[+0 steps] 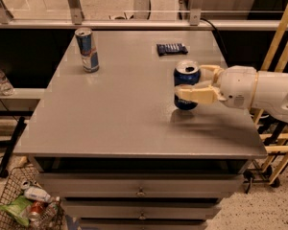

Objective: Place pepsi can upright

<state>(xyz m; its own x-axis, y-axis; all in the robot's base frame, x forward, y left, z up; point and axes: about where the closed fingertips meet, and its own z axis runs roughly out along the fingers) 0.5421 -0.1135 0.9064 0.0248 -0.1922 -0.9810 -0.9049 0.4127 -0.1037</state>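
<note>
The pepsi can (183, 80), short and deep blue with a silver top, is held upright just above the grey table (120, 114) at its right-middle part. Its base looks to be slightly above the tabletop. My gripper (190, 82) reaches in from the right on a white arm (259, 87). Its cream fingers (197, 94) close on the can, one across the front and one behind.
A taller, slimmer blue-and-silver energy drink can (88, 49) stands at the table's far left. A dark flat packet (172, 48) lies at the far middle. A yellow frame (278, 47) stands to the right, a wire basket of trash (24, 205) on the floor at left.
</note>
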